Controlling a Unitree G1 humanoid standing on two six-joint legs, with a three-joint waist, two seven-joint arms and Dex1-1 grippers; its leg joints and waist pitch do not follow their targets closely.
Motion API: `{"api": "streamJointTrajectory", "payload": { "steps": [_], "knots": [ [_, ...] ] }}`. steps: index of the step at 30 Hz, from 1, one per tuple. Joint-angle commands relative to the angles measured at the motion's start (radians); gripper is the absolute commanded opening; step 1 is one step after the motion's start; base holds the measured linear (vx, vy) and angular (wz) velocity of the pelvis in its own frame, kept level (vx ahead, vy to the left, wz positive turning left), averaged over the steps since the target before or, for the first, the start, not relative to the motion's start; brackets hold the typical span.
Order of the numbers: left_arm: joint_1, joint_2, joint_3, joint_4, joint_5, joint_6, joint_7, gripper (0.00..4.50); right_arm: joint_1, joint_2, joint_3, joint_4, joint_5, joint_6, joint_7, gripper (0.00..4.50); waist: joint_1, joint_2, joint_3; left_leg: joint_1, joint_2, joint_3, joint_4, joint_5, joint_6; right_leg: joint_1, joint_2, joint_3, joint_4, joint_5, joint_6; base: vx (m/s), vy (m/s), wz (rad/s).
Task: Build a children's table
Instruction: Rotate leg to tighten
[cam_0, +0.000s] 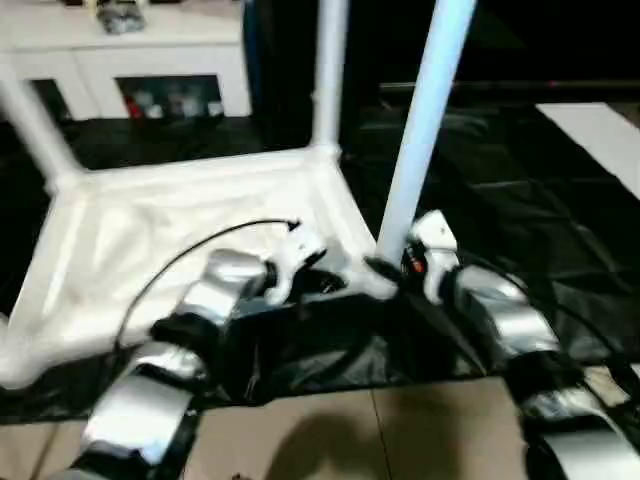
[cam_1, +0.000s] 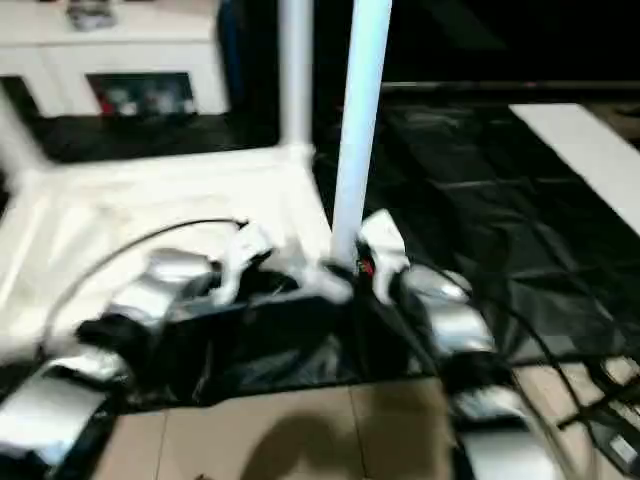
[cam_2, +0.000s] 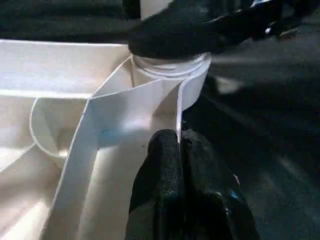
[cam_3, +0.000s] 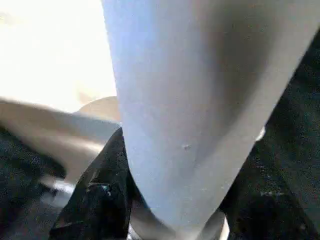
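Note:
The children's table lies upside down on a black sheet, its white ribbed top (cam_0: 150, 230) facing up. Upright white legs stand in the far left socket (cam_0: 30, 120), the far right socket (cam_0: 330, 70) and the near right socket (cam_0: 425, 120). My right gripper (cam_0: 385, 268) is shut on the base of the near right leg (cam_3: 190, 115), just above the socket, with a black finger (cam_3: 100, 195) on each side. My left gripper (cam_2: 179, 150) is shut on the top's thin side wall (cam_2: 140, 110) next to that socket.
The black sheet (cam_0: 500, 200) covers the floor under and to the right of the table. A white cabinet (cam_0: 150, 60) stands at the back left. A white board (cam_0: 600, 140) lies at the far right. Tiled floor (cam_0: 350, 430) and cables (cam_1: 600, 400) are near me.

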Motion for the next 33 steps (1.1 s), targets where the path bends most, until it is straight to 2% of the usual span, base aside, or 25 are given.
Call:
{"api": "streamJointTrajectory", "payload": {
  "steps": [1, 3, 4, 8, 11, 13, 15, 17, 18, 19, 20, 21, 22, 23, 24, 25, 26, 27, 28, 29, 30, 31, 32, 33],
  "knots": [
    [-0.055, -0.042, 0.016, -0.005, -0.012, -0.017, 0.080, 0.00, 0.021, 0.071, 0.035, 0.096, 0.000, 0.067, -0.040, 1.93, 0.000, -0.005, -0.050, 0.004, 0.021, -0.009, -0.070, -0.322, 0.020, 0.030, -0.057, 0.048, -0.093, -0.372, -0.173, 0.000, 0.000, 0.00],
    [-0.068, -0.056, 0.011, 0.021, -0.002, -0.039, 0.104, 0.00, -0.003, 0.105, 0.012, 0.128, 0.008, 0.033, -0.068, 1.93, 0.000, -0.005, -0.050, -0.002, 0.020, -0.008, -0.069, -0.303, 0.030, 0.034, -0.058, 0.049, -0.089, -0.339, -0.185, 0.000, 0.000, 0.00],
    [-0.069, -0.057, 0.011, 0.022, -0.002, -0.040, 0.105, 0.00, -0.004, 0.107, 0.011, 0.130, 0.008, 0.030, -0.067, 2.49, 0.002, -0.005, -0.052, -0.001, 0.021, -0.007, -0.068, -0.292, 0.034, 0.035, -0.059, 0.049, -0.087, -0.325, -0.188, 0.000, 0.000, 0.00],
    [-0.072, -0.058, 0.010, 0.034, 0.006, -0.051, 0.105, 0.00, -0.014, 0.117, -0.002, 0.137, 0.012, 0.016, -0.068, 2.84, 0.004, -0.006, -0.055, -0.005, 0.022, -0.004, -0.065, -0.239, 0.056, 0.042, -0.058, 0.049, -0.076, -0.230, -0.215, 0.000, 0.000, 0.00],
    [-0.069, -0.048, 0.003, 0.045, 0.012, -0.072, 0.096, 0.00, -0.017, 0.108, 0.003, 0.140, 0.009, 0.003, -0.067, 3.12, 0.005, -0.005, -0.054, -0.004, 0.022, -0.004, -0.065, -0.234, 0.060, 0.042, -0.059, 0.049, -0.078, -0.234, -0.218, 0.000, 0.000, 0.00],
    [-0.063, -0.040, -0.004, 0.047, 0.015, -0.097, 0.084, 0.00, -0.013, 0.092, 0.018, 0.137, -0.018, -0.035, -0.081, 3.30, 0.005, -0.006, -0.053, -0.004, 0.023, -0.004, -0.067, -0.248, 0.053, 0.043, -0.060, 0.049, -0.080, -0.266, -0.211, 0.000, 0.000, 0.00],
    [-0.056, -0.031, -0.009, 0.045, 0.023, -0.125, 0.092, 0.00, 0.003, 0.077, 0.018, 0.103, -0.026, -0.064, -0.075, 3.30, 0.005, -0.008, -0.053, -0.003, 0.025, -0.005, -0.068, -0.253, 0.050, 0.041, -0.060, 0.049, -0.081, -0.273, -0.206, 0.000, 0.000, 0.00],
    [-0.036, -0.024, -0.004, 0.021, 0.017, -0.161, 0.091, 0.00, 0.043, 0.053, 0.014, 0.018, -0.019, -0.071, -0.057, 3.30, 0.010, -0.003, -0.057, -0.003, 0.025, -0.005, -0.065, -0.229, 0.055, 0.043, -0.061, 0.052, -0.075, -0.218, -0.209, 0.000, 0.000, 0.00],
    [-0.026, -0.025, 0.012, 0.006, 0.004, -0.172, 0.099, 0.00, 0.067, 0.040, 0.015, -0.030, -0.018, -0.077, -0.046, 3.30, 0.012, -0.005, -0.060, -0.005, 0.026, -0.004, -0.063, -0.199, 0.066, 0.047, -0.057, 0.052, -0.068, -0.147, -0.217, 0.000, 0.000, 0.00],
    [-0.003, -0.030, 0.053, -0.039, -0.046, -0.153, 0.090, 0.00, 0.117, 0.013, 0.019, -0.121, -0.020, -0.077, -0.035, 3.30, 0.015, -0.001, -0.064, -0.008, 0.026, -0.004, -0.059, -0.166, 0.079, 0.050, -0.056, 0.052, -0.059, -0.073, -0.229, 0.000, 0.000, 0.00],
    [-0.003, -0.030, 0.053, -0.039, -0.046, -0.153, 0.090, 0.00, 0.117, 0.013, 0.019, -0.121, -0.020, -0.077, -0.035, 3.30, 0.018, -0.005, -0.066, -0.009, 0.026, -0.004, -0.056, -0.145, 0.087, 0.052, -0.056, 0.052, -0.054, -0.032, -0.238, 0.000, 0.000, 0.00],
    [0.010, -0.031, 0.076, -0.069, -0.072, -0.140, 0.088, 0.53, 0.146, -0.002, 0.021, -0.172, -0.019, -0.082, -0.025, 3.40, 0.019, -0.005, -0.071, -0.014, 0.024, -0.004, -0.051, -0.103, 0.106, 0.055, -0.056, 0.051, -0.044, 0.047, -0.262, 0.000, 0.000, 0.00],
    [0.035, -0.031, 0.104, -0.120, -0.100, -0.126, 0.111, 0.48, 0.193, -0.024, 0.020, -0.253, -0.010, -0.079, -0.007, 3.40, 0.022, -0.007, -0.072, -0.017, 0.024, -0.002, -0.046, -0.083, 0.130, 0.053, -0.056, 0.051, -0.040, 0.103, -0.275, 0.000, 0.000, 0.00],
    [0.035, -0.031, 0.104, -0.120, -0.100, -0.126, 0.111, 0.43, 0.193, -0.024, 0.020, -0.253, -0.010, -0.079, -0.007, 3.40, 0.020, -0.008, -0.072, -0.020, 0.023, -0.002, -0.045, -0.078, 0.140, 0.054, -0.055, 0.049, -0.038, 0.116, -0.278, 0.000, 0.000, 0.00],
    [0.059, -0.028, 0.114, -0.165, -0.115, -0.105, 0.111, 0.51, 0.223, -0.035, 0.013, -0.310, 0.006, -0.069, 0.005, 3.40, 0.020, -0.009, -0.071, -0.020, 0.022, -0.001, -0.045, -0.083, 0.148, 0.052, -0.055, 0.047, -0.040, 0.108, -0.280, 0.000, 0.000, 0.00],
    [0.089, -0.023, 0.120, -0.218, -0.127, -0.086, 0.110, 0.73, 0.256, -0.046, 0.006, -0.372, 0.023, -0.056, 0.019, 3.40, 0.017, -0.012, -0.066, -0.020, 0.022, 0.000, -0.047, -0.108, 0.155, 0.051, -0.055, 0.046, -0.047, 0.044, -0.271, 0.000, 0.000, 0.00],
    [0.117, -0.019, 0.123, -0.263, -0.138, -0.072, 0.107, 0.91, 0.286, -0.057, 0.004, -0.426, 0.034, -0.048, 0.030, 3.40, 0.018, -0.016, -0.065, -0.019, 0.025, 0.000, -0.048, -0.116, 0.153, 0.053, -0.056, 0.046, -0.048, 0.021, -0.268, 0.000, 0.000, 0.00],
    [0.154, -0.012, 0.133, -0.332, -0.151, -0.048, 0.117, 0.94, 0.325, -0.074, 0.000, -0.498, 0.055, -0.029, 0.049, 3.40, 0.019, -0.017, -0.060, -0.021, 0.026, 0.001, -0.049, -0.129, 0.155, 0.050, -0.054, 0.048, -0.053, -0.020, -0.258, 0.000, 0.000, 0.00],
    [0.203, -0.004, 0.148, -0.425, -0.168, -0.017, 0.135, 0.94, 0.374, -0.096, -0.004, -0.583, 0.081, -0.005, 0.074, 3.40, 0.021, -0.021, -0.061, -0.018, 0.030, 0.001, -0.050, -0.132, 0.156, 0.052, -0.054, 0.049, -0.053, -0.038, -0.248, 0.000, 0.000, 0.00],
    [0.203, -0.004, 0.148, -0.425, -0.168, -0.017, 0.135, 0.89, 0.374, -0.096, -0.004, -0.583, 0.081, -0.005, 0.074, 3.40, 0.022, -0.018, -0.060, -0.019, 0.033, 0.000, -0.051, -0.134, 0.155, 0.050, -0.054, 0.051, -0.051, -0.043, -0.244, 0.000, 0.000, 0.00],
    [0.221, -0.002, 0.153, -0.459, -0.173, -0.005, 0.141, 1.11, 0.392, -0.104, -0.006, -0.613, 0.090, 0.006, 0.081, 3.40, 0.017, -0.014, -0.058, -0.018, 0.029, 0.002, -0.052, -0.154, 0.148, 0.043, -0.049, 0.048, -0.059, -0.092, -0.230, 0.000, 0.000, 0.00],
    [0.248, -0.002, 0.167, -0.515, -0.180, 0.022, 0.162, 1.11, 0.418, -0.119, -0.008, -0.653, 0.106, 0.026, 0.098, 3.40, 0.017, -0.012, -0.057, -0.016, 0.031, 0.001, -0.055, -0.173, 0.138, 0.042, -0.051, 0.048, -0.064, -0.128, -0.223, 0.000, 0.000, 0.00],
    [0.312, -0.003, 0.184, -0.630, -0.187, 0.068, 0.202, 1.33, 0.475, -0.153, -0.006, -0.727, 0.129, 0.055, 0.131, 3.40, 0.018, -0.013, -0.053, -0.014, 0.033, 0.001, -0.058, -0.209, 0.115, 0.039, -0.051, 0.049, -0.070, -0.190, -0.208, 0.000, 0.000, 0.00],
    [0.312, -0.003, 0.184, -0.630, -0.187, 0.068, 0.202, 1.41, 0.475, -0.153, -0.006, -0.727, 0.129, 0.055, 0.131, 3.40, 0.020, -0.013, -0.049, -0.014, 0.039, -0.002, -0.063, -0.235, 0.098, 0.040, -0.052, 0.051, -0.073, -0.220, -0.194, 0.000, 0.000, 0.00]
  ]
}}
